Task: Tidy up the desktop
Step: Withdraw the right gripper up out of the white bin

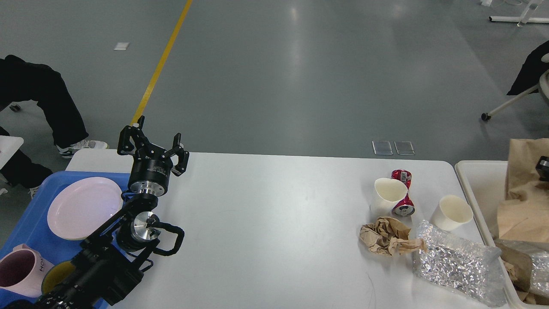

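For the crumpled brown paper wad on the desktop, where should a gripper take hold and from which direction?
Grip the crumpled brown paper wad across its raised, folded middle, coming straight down from above. It lies low and loose on the desktop, so a side approach would likely push it. The silver foil bag touches its right edge, and a paper cup stands just behind.

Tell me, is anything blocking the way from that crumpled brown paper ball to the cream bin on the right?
Yes. The shiny silver plastic bag lies right beside the crumpled paper ball, between it and the cream bin. A white paper cup also stands near the bin's wall. Lifting the ball over them looks possible.
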